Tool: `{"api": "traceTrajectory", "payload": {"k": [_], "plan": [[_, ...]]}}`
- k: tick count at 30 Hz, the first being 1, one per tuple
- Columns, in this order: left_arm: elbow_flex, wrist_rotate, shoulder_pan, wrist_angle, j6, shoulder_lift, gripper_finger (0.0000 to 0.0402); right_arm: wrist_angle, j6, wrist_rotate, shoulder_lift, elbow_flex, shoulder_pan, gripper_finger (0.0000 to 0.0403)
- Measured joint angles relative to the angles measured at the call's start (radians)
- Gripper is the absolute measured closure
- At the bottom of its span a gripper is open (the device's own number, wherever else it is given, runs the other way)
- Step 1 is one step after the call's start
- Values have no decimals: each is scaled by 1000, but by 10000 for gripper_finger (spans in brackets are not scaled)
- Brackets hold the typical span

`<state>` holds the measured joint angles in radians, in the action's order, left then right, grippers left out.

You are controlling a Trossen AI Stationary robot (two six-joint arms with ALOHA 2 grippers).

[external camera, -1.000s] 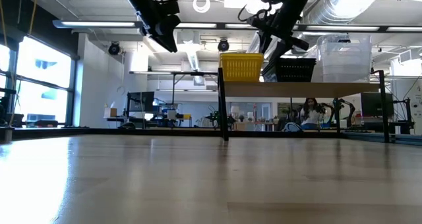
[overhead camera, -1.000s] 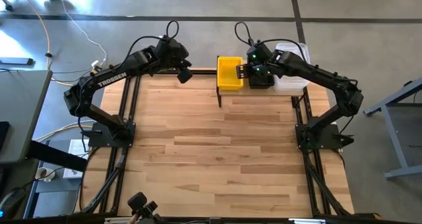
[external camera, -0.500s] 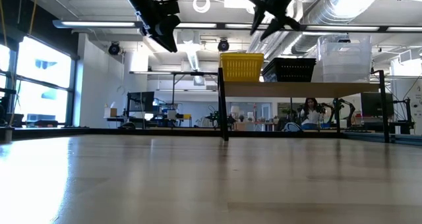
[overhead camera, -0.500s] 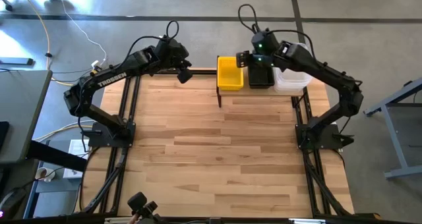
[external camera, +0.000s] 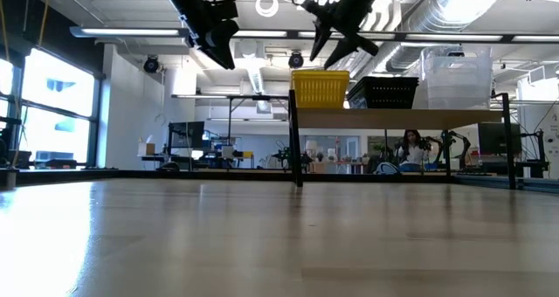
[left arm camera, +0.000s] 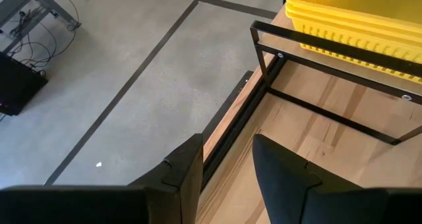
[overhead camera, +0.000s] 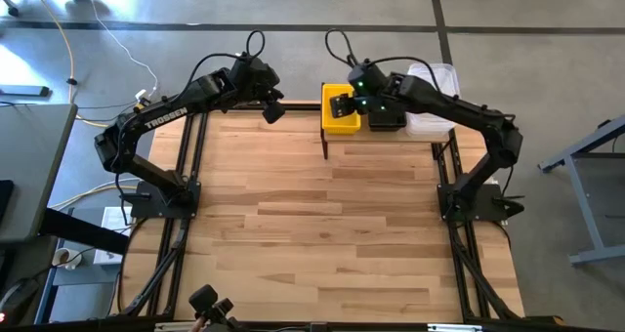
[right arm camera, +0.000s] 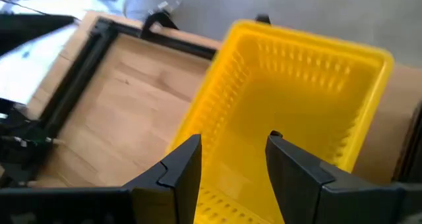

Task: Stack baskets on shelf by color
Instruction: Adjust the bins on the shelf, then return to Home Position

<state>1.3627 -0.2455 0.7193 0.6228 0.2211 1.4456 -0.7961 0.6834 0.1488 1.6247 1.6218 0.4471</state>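
The yellow baskets [overhead camera: 341, 110] sit stacked at the left end of the shelf [external camera: 402, 118], which runs along the far edge of the table [overhead camera: 332, 215]. Next to them to the right stand the black baskets [external camera: 382, 93], then the clear baskets [external camera: 454, 79] at the right end. In the high view the yellow stack's long axis runs from near to far, its open top facing up.

The right gripper [external camera: 336, 37] hovers just above the yellow stack, fingers [right arm camera: 300, 168] spread apart with nothing between them and touching nothing; its wrist camera looks down at a slant into the yellow bin. The left gripper [overhead camera: 274, 108] hangs above the far left part of the table, well apart from the shelf, its fingers [left arm camera: 280, 168] parted with a gap between them and empty.

The table is light wood planks with black frame rails along its sides. Grey concrete floor with dark lines [left arm camera: 132, 85] surrounds it. Beyond the shelf, the low view shows a large room with ceiling ducts, windows on the left, desks, and a person [external camera: 409, 148] seated far off.
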Motion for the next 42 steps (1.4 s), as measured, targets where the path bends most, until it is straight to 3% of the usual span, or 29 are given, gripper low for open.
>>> {"api": "traceTrajectory", "payload": {"k": [12,37,42], "plan": [[0,3,0,0,0,0,280,-138,42,53,21,-1,17,250],[0,6,0,0,-3,0,280,-142,34,87,-19,-1,10,250],[0,103,0,2,-58,0,280,-135,-77,86,-90,-1,8,250]]}}
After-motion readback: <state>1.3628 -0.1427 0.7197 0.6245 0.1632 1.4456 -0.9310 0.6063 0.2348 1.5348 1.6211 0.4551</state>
